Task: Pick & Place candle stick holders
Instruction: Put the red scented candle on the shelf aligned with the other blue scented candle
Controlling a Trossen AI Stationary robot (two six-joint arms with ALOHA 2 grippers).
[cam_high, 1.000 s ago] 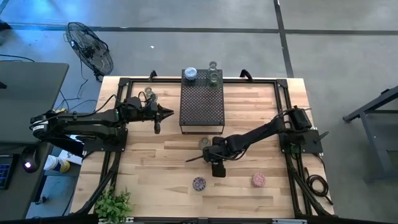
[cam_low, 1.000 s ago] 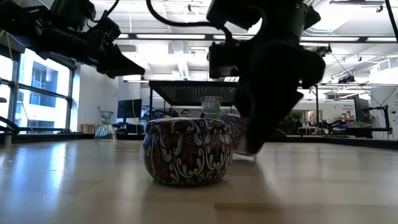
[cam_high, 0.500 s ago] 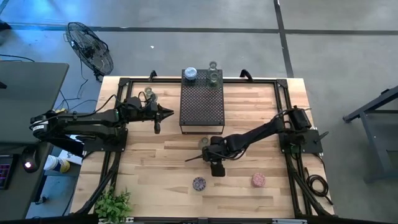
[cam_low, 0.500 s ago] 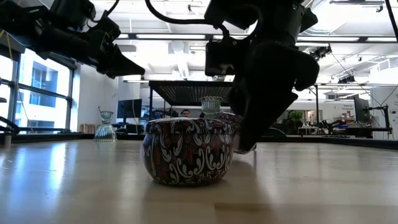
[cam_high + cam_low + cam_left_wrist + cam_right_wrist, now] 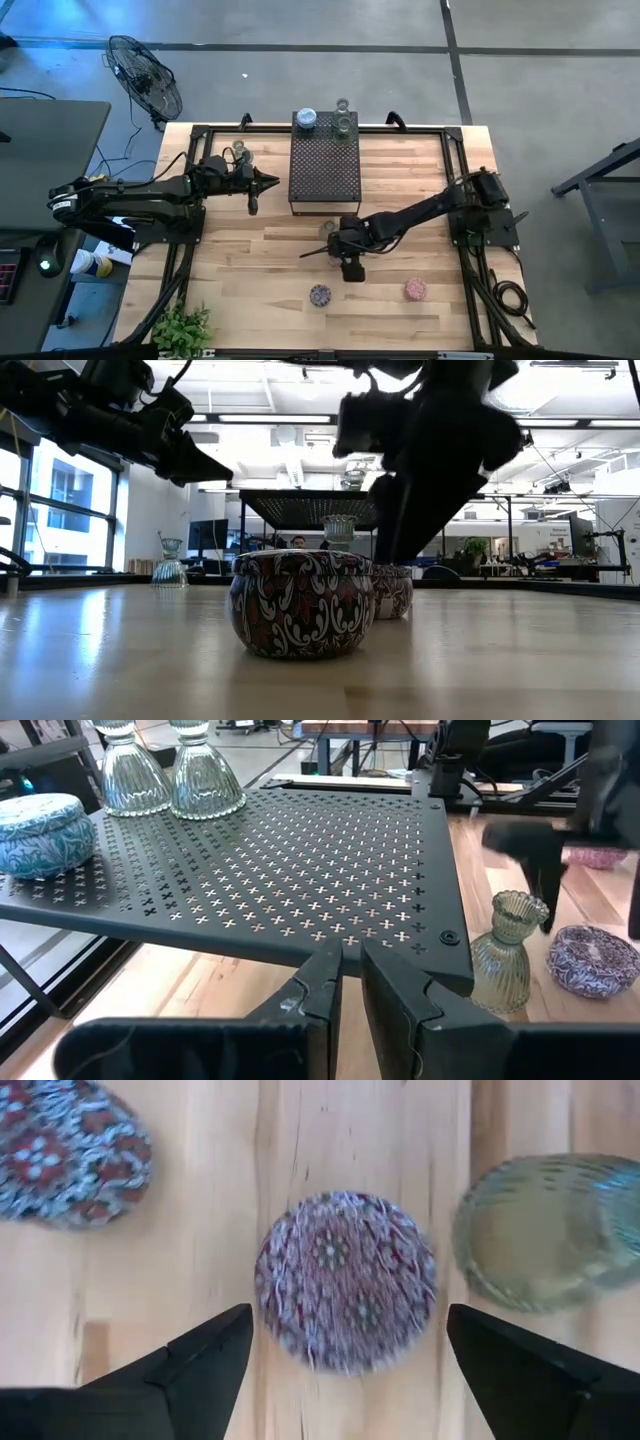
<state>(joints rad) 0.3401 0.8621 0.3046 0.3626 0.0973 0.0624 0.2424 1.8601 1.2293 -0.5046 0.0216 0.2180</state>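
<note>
From above, my right gripper (image 5: 322,250) hangs spread over mid-table; two candle stick holders (image 5: 345,122) and a blue tin (image 5: 306,120) already sit on the black stand (image 5: 325,170), while a purple tin (image 5: 320,294) and pink tin (image 5: 415,290) wait on the table (image 5: 420,170).

At table height, the purple tin fills the foreground.

My left gripper (image 5: 350,970), nearly pinched and empty, waits beside the stand; a ribbed glass holder (image 5: 503,952) remains below.

My right fingers (image 5: 205,1355) straddle a patterned tin (image 5: 345,1280), untouched.
</note>
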